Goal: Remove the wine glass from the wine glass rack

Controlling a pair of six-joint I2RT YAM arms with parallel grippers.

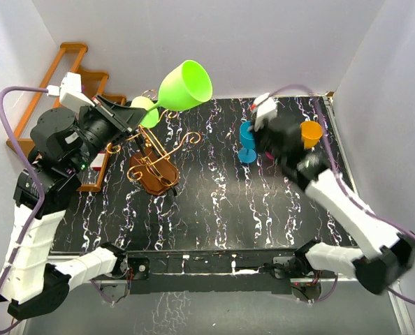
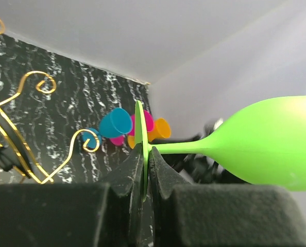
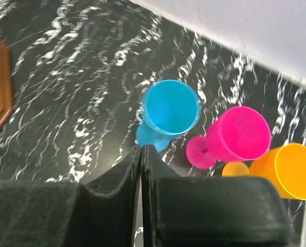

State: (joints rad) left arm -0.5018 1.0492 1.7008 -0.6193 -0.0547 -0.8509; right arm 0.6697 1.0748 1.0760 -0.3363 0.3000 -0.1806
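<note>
- Shelf [image 1: 75,59] of orange-brown wood, stepped, stands at the upper left of the top view against the wall.
- Left gripper [image 1: 127,112] sits just right of it. In the left wrist view its fingers [image 2: 127,177] pinch the thin foot disc of the green wine glass [image 2: 266,144] edge-on.
- Green wine glass [image 1: 186,85] is held in the air, tilted. Its bowl points to the upper right of the top view, above and behind the wine glass rack [image 1: 154,164]. The stem runs sideways across the wrist view, apart from the gold scrolls [image 2: 45,82] at its left.
- Wine glass rack rests on the black marbled table [image 1: 214,209], left of centre. Its curled wire rises from a glossy brown base [image 1: 154,180].
- Blue glass [image 3: 171,108], pink glass [image 3: 238,135] and orange glass [image 3: 296,170] stand close together right of centre, in that order.
- Right gripper [image 3: 141,154] hangs above them, its fingers pressed together on nothing.
</note>
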